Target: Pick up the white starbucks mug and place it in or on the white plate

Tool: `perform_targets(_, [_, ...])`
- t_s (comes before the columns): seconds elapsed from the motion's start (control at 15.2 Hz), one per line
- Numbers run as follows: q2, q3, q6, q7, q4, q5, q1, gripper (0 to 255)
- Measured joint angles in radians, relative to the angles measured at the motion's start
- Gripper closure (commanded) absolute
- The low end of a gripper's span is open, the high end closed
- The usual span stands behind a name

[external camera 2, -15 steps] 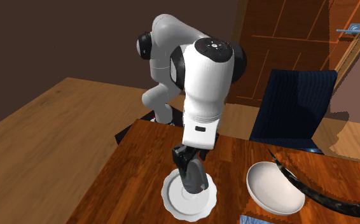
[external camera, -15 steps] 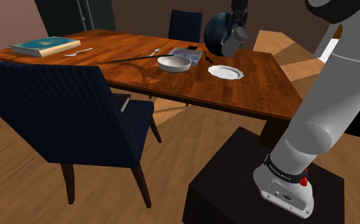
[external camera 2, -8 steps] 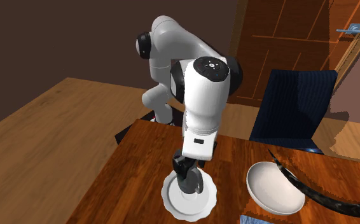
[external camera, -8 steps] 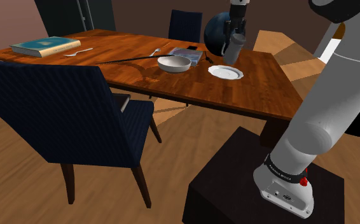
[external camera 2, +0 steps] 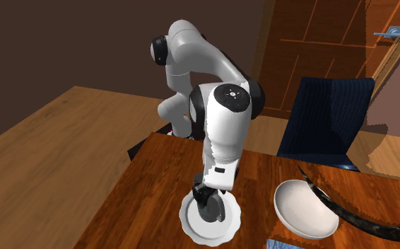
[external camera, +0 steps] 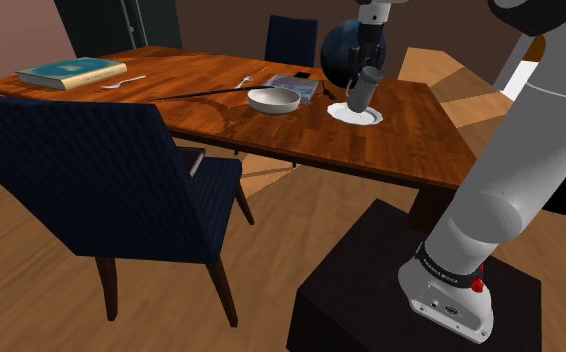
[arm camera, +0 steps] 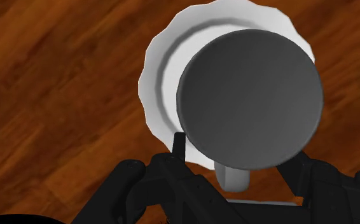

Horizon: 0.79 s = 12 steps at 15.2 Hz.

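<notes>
Over the wooden table, the arm is holding the grey-looking mug low above the white plate, though I cannot tell whether its base is touching. The gripper is clasping the mug's sides, so only the setting down and letting go are seemingly remaining. The dark chair, book, nearby white bowl and fork are blocking nothing.

Light: a soft, even glow is lying over the table.
Shade: the mug is reading dark grey against the bright plate.
Background: the far wall is sitting dim.
</notes>
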<state>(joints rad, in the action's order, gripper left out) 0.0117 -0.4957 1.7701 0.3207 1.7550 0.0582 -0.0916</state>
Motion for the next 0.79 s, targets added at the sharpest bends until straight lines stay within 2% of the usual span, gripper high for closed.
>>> perform_targets(0.2, [-0.001,0.001,0.038,-0.003,0.031,0.000,0.001,255])
perform_targets(0.59, [-0.004,0.000,0.048,-0.002,0.037,0.000,0.000,255])
perform_targets(0.66, [-0.005,0.000,0.048,-0.002,0.037,0.001,0.000,0])
perform_targets(0.79, [0.001,0.000,0.048,-0.001,0.042,-0.001,-0.001,0])
